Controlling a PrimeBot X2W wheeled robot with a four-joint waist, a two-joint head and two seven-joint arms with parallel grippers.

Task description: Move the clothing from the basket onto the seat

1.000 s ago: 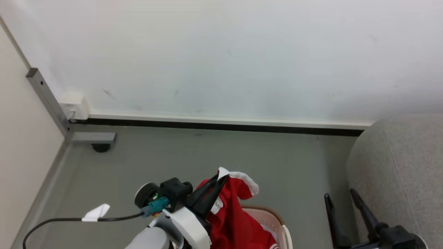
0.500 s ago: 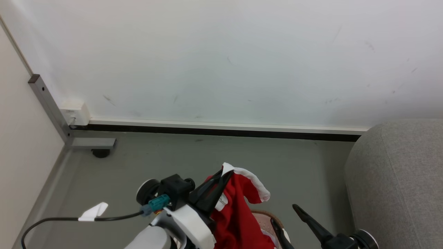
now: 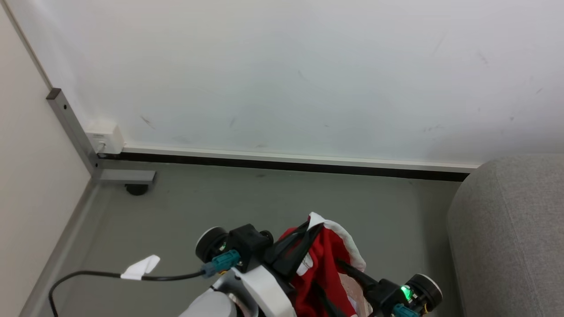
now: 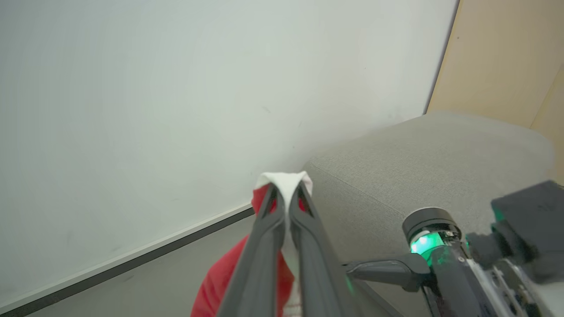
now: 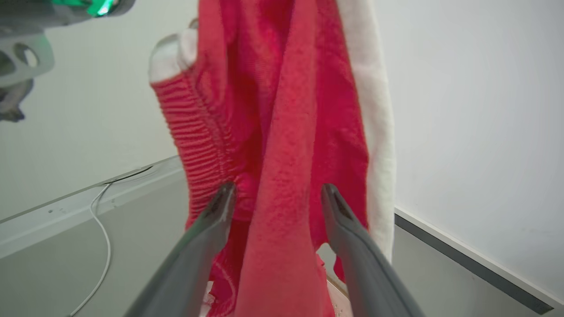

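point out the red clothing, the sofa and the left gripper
clothing (image 5: 286, 132), right wrist view, hanging red fold
sofa (image 4: 418, 163), left wrist view, grey top
left gripper (image 4: 287, 193), left wrist view, between fingertips pinching white trim

Red clothing (image 5: 282, 132) with white trim, light grey seat (image 3: 515, 229), grey floor (image 3: 264, 198)

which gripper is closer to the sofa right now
Right. The right gripper is open around the hanging clothing, on the side toward the sofa but apart from it. The left gripper pinches the clothing's white trim, farther from the sofa.
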